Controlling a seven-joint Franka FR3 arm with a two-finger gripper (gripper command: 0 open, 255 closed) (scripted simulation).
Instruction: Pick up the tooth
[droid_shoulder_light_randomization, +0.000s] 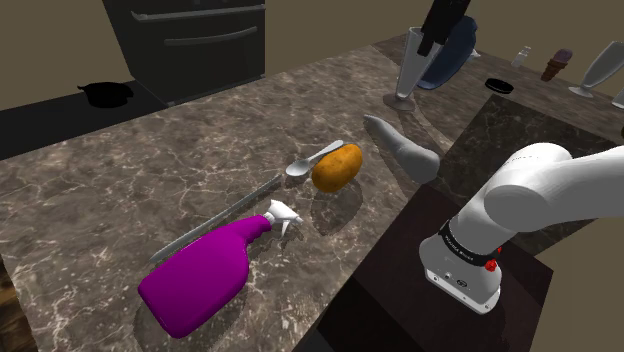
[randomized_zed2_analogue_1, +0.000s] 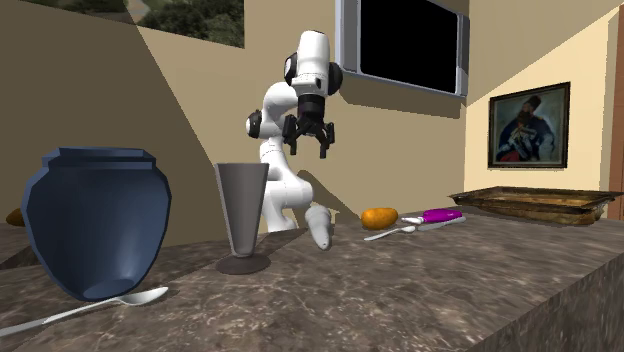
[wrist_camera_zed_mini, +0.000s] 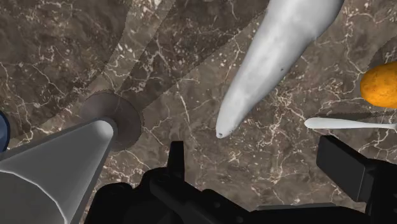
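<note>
In the second exterior view, a grey tapered cup (randomized_zed2_analogue_1: 242, 225) stands on the dark marbled stone counter (randomized_zed2_analogue_1: 400, 290). Just to its right rests the pale grey, long pointed tooth (randomized_zed2_analogue_1: 320, 228) (the wrist view cuts off its broad end). The all-black gripper (randomized_zed2_analogue_1: 308, 148) hangs above it, fingers wide apart and empty. Further right, small and hard to make out, lie an orange rounded lump (randomized_zed2_analogue_1: 379, 217) and a white spoon (randomized_zed2_analogue_1: 385, 234).

Dark marbled counter (droid_shoulder_light_randomization: 100, 180). Purple spray bottle (droid_shoulder_light_randomization: 200, 275), white nozzle, lying on side. Long grey knife (droid_shoulder_light_randomization: 215, 222) beside it, running toward pale spoon (droid_shoulder_light_randomization: 313, 161). Orange rounded lump (droid_shoulder_light_randomization: 337, 167) just beside spoon bowl. Grey tapered cup (randomized_zed2_analogue_1: 242, 215), upright on round foot. Blue jar (randomized_zed2_analogue_1: 95, 222) near cup; second spoon (randomized_zed2_analogue_1: 95, 307) lying before it. Brown tray (randomized_zed2_analogue_1: 530, 203) at far end. Framed painting (randomized_zed2_analogue_1: 528, 125) on wall.
</note>
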